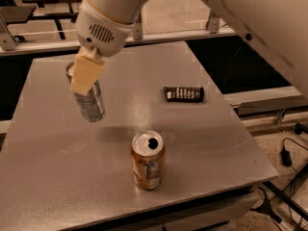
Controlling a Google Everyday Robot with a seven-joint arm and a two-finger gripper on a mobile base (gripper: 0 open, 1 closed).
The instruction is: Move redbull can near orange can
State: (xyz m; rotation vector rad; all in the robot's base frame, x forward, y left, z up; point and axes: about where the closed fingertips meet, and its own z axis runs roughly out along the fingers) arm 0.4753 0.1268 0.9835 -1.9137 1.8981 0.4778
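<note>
The redbull can [91, 105] is slim and silver-grey with bluish markings. It hangs tilted above the left part of the grey table [216, 138], with its shadow on the surface below it. My gripper [83, 83] is shut on its upper part; one beige finger [87, 71] lies across the can's front and the other is hidden behind it. The orange can [148, 160] stands upright near the table's front edge, to the right of and nearer than the redbull can, apart from it. Its silver top has an open pull-tab hole.
A black bar-shaped object [183, 94] with white markings lies flat on the right part of the table. My white arm [250, 13] arches over the top right. Rails and other tables stand behind; floor and cables lie at the right.
</note>
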